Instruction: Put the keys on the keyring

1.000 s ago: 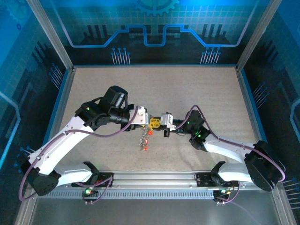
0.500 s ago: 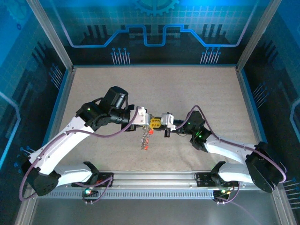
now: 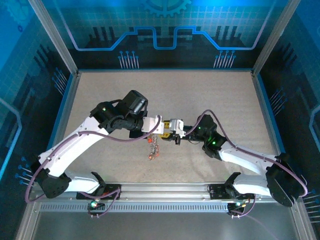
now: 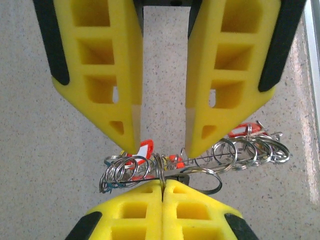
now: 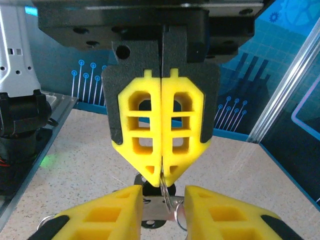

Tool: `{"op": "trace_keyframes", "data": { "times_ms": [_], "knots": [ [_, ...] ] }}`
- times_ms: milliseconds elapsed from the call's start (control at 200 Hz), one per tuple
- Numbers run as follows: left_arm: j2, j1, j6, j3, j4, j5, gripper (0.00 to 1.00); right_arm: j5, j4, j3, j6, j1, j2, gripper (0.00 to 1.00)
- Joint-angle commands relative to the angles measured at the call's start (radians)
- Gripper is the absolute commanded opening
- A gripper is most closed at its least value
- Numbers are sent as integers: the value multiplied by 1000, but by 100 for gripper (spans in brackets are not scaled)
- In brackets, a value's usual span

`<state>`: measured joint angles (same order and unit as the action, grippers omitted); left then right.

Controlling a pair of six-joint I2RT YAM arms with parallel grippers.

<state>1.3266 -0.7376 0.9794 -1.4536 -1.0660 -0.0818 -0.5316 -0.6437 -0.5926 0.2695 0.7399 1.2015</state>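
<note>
Nearest the left wrist camera, at 6 o'clock in its view, the left gripper [image 4: 162, 181] had its fingers pressed flat together on the thin wire of the keyring [image 4: 160, 167], which stood edge-on just past the tips. The keys [image 4: 250, 150] and red tags [image 4: 143, 150] were strung along it from 9 to 3 o'clock, bunched and too overlapped to count. Beyond, at 12 o'clock, the right gripper [image 4: 162, 149] had its fingers a moderate gap apart, one tip on either side of the ring. I could not tell whether they touched it, and nothing sat clamped between them. Farthest lay the speckled table [image 4: 50, 150].

The bunch looked light but loose. Being hard, smooth metal, it would likely swing, slide along the wire and slip off soft pads. The ring is probably springy, so the sound hold is on bare wire away from the tags, and a key is best pinched by its flat head.

The right wrist view added the left fingers seen upright, tips down, with the wire nipped at their very ends. It also showed a flat silvery piece [image 5: 157, 210] between the right fingers at 6 o'clock, perhaps a key. The top view gave the layout: both grippers met tip to tip near mid-table, with the bunch dangling toward 6 o'clock as a small glint.
</note>
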Motion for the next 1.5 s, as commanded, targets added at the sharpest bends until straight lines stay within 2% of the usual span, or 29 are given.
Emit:
{"op": "trace_keyframes", "data": {
  "times_ms": [0, 490, 575, 675, 755, 895, 1001, 1036, 1186, 1366, 1496],
  "knots": [
    [11, -14, 15, -55, -36, 20, 0, -13, 6, -33, -18, 9, 29, 28],
    [5, -13, 7, -47, -12, -54, 0, -41, -45, -50, -45, 16, 72, 20],
    [5, -13, 10, -45, -4, -64, 0, -37, -36, -56, -38, 18, 71, 14],
    [8, -14, 2, -50, -2, -71, 0, -40, -37, -59, -32, 24, 80, 12],
    [-1, -13, -8, -43, 9, -76, 0, -49, -34, -64, -32, 24, 83, 0],
    [-36, -11, -15, -14, 34, -64, 0, -39, -49, -53, -33, 24, 76, 0],
    [-85, -3, -41, 45, 88, -46, 37, -41, -79, -38, -52, 16, 65, 0],
    [-108, 4, -50, 80, 122, -49, 44, -36, -96, -31, -65, 12, 59, 0],
    [-214, 58, -126, 230, 237, -110, 44, -47, -212, 19, -122, -12, 33, 0],
    [-305, 88, -199, 366, 405, -191, 42, -37, -235, 38, -129, -23, -1, 0],
    [-344, 105, -250, 411, 524, -199, 40, -45, -251, 39, -135, -22, 5, 0]
  ]
}}
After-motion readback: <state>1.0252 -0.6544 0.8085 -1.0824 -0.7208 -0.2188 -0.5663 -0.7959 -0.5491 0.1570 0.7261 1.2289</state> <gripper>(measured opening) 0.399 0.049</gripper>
